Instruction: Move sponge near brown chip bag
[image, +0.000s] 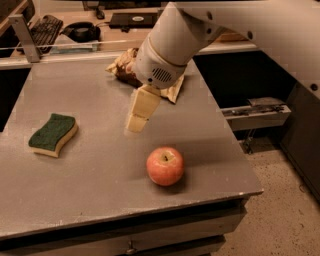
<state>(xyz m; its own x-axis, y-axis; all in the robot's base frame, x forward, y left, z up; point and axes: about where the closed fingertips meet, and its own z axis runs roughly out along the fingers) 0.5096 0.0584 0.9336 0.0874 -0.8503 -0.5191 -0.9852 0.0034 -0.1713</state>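
Observation:
The sponge (53, 134), green scrub top over pale yellow foam, lies flat on the left side of the grey table (90, 190). The brown chip bag (126, 67) lies at the table's far middle, mostly hidden behind my arm's white wrist housing. My gripper (137, 120) hangs over the table's middle, pale yellow fingers pointing down and left, well to the right of the sponge and just in front of the bag. It holds nothing that I can see.
A red apple (165, 165) sits on the table in front and right of the gripper. Behind the table is a desk with a keyboard (44, 27) and headphones (80, 31). A low metal shelf (257, 112) stands off the table's right edge.

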